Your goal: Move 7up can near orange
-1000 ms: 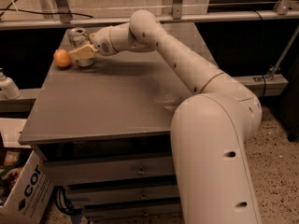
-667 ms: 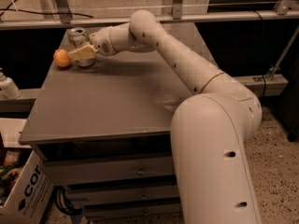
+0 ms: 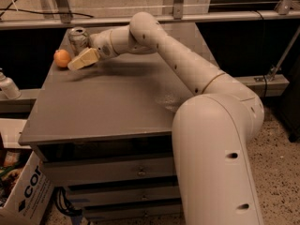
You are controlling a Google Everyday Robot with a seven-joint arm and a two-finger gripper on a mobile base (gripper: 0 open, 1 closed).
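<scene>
While the 7up can [image 3: 78,37] stands upright on the grey table [image 3: 112,107], it sits just behind the orange [image 3: 62,58] and a little to the right of it, as the camera sees it. The can and the orange are close but do not touch. The can's pull-tab top shows. Its label is too dark to read.

The gripper [image 3: 75,63] hangs just to the right of the orange, in front of the can, with its tan tip pointing left at the orange. It has nothing in it that I can see. I cannot tell how far open it is. I cannot tell if it touches the can or the orange.

The white arm [image 3: 178,55] reaches over from far to the right of the orange.

Below the orange, under the table top, are shut drawers [image 3: 140,172]. Further down to the left of them, on the floor, is a cardboard box [image 3: 18,196]. Something lies in the box, but I cannot tell what. The letters "cor" show on its side. A small white bottle [image 3: 7,86] stands off the table, left of the orange and lower.

Since a second ago, the can and the orange have stayed in their spots. The gripper has hardly moved.
</scene>
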